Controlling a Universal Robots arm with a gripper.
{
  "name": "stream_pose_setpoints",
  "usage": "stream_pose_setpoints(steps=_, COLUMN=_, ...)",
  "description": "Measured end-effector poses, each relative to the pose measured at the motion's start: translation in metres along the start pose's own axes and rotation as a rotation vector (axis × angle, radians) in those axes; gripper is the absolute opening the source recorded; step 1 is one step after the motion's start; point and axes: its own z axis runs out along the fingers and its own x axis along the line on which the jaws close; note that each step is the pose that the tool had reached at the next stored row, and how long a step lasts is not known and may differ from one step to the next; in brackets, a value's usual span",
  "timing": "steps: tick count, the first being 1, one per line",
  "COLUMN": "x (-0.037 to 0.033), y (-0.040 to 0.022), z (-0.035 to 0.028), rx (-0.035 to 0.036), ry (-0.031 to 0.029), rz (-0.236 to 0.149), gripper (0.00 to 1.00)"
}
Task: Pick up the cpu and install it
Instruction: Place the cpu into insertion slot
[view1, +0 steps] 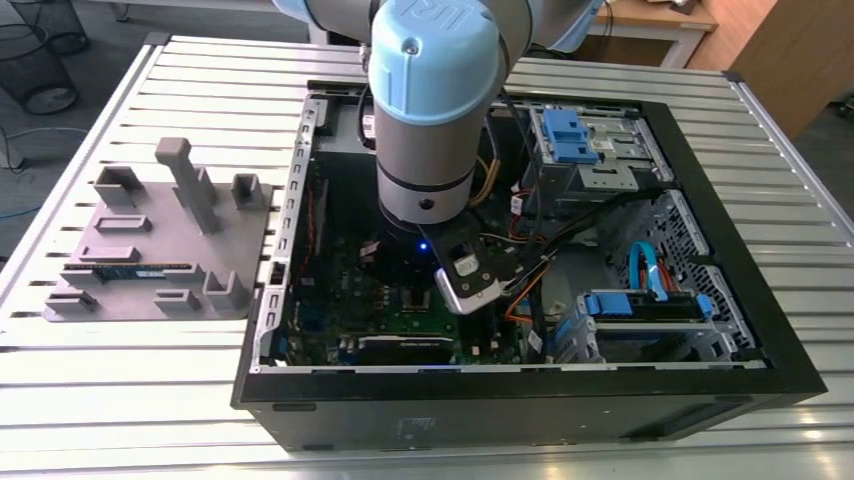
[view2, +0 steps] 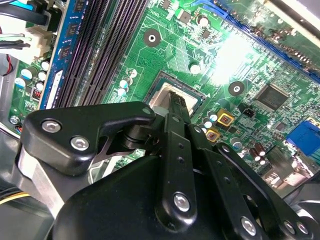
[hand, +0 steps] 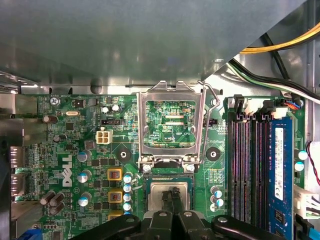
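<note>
The gripper (hand: 172, 195), jaws seemingly pinched together and grasping nothing, is hovering over the cpu (hand: 157, 195), which is lying directly beneath the jaws in its socket (hand: 146, 190): probably light, stiff, slippery-topped, fragile underneath, best held by opposite edges.

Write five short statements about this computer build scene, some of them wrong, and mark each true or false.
1. The socket's metal load plate is flipped open. True.
2. The pincer is above the grey tray. False: it is inside the computer case, right over the cpu.
3. The cpu lies on the grey tray. False: it sits in the motherboard socket.
4. A blue memory stick stands in a motherboard slot. True.
5. The tray lies to the exterior view's right of the case. False: it lies to its left.
</note>
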Motion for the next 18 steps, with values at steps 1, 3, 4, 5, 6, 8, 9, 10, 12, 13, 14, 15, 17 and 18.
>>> stream_pose_setpoints(steps=1, x=0.0, y=0.0, z=0.0001, rx=0.0, ry=0.0, rz=0.0, gripper=0.11)
stream_pose_setpoints(steps=3, x=0.0, y=0.0, z=0.0001, rx=-0.0001, ry=0.0, rz=0.0, gripper=0.11)
stream_pose_setpoints(steps=4, x=0.0, y=0.0, z=0.0001, rx=-0.0001, ry=0.0, rz=0.0, gripper=0.11)
stream_pose_setpoints(steps=5, x=0.0, y=0.0, z=0.0, rx=-0.0002, ry=-0.0001, rz=0.0, gripper=0.11)
stream_pose_setpoints(steps=6, x=-0.0001, y=0.0001, z=-0.0006, rx=-0.0009, ry=-0.0005, rz=0.0, gripper=0.11)
stream_pose_setpoints(steps=8, x=-0.0002, y=0.0002, z=-0.0027, rx=-0.0015, ry=-0.0006, rz=0.0, gripper=0.11)
stream_pose_setpoints(steps=9, x=-0.0002, y=0.0001, z=-0.0044, rx=-0.0005, ry=-0.0002, rz=0.0, gripper=0.11)
stream_pose_setpoints(steps=10, x=-0.0002, y=0.0001, z=-0.0057, rx=-0.0003, ry=-0.0001, rz=0.0, gripper=0.11)
stream_pose_setpoints(steps=12, x=-0.0003, y=0.0001, z=-0.0087, rx=-0.0002, ry=-0.0001, rz=0.0, gripper=0.11)
stream_pose_setpoints(steps=13, x=-0.0004, y=0.0001, z=-0.0106, rx=-0.0002, ry=-0.0001, rz=0.0, gripper=0.11)
stream_pose_setpoints(steps=14, x=-0.0006, y=0.0001, z=-0.0158, rx=-0.0001, ry=-0.0001, rz=0.0, gripper=0.11)
stream_pose_setpoints(steps=15, x=-0.0006, y=0.0001, z=-0.0167, rx=-0.0003, ry=-0.0001, rz=0.0, gripper=0.11)
stream_pose_setpoints(steps=17, x=-0.0006, y=0.0002, z=-0.0168, rx=-0.0005, ry=-0.0002, rz=0.001, gripper=0.11)
stream_pose_setpoints(steps=18, x=-0.0006, y=0.0002, z=-0.0168, rx=-0.0005, ry=-0.0003, rz=0.002, gripper=0.11)
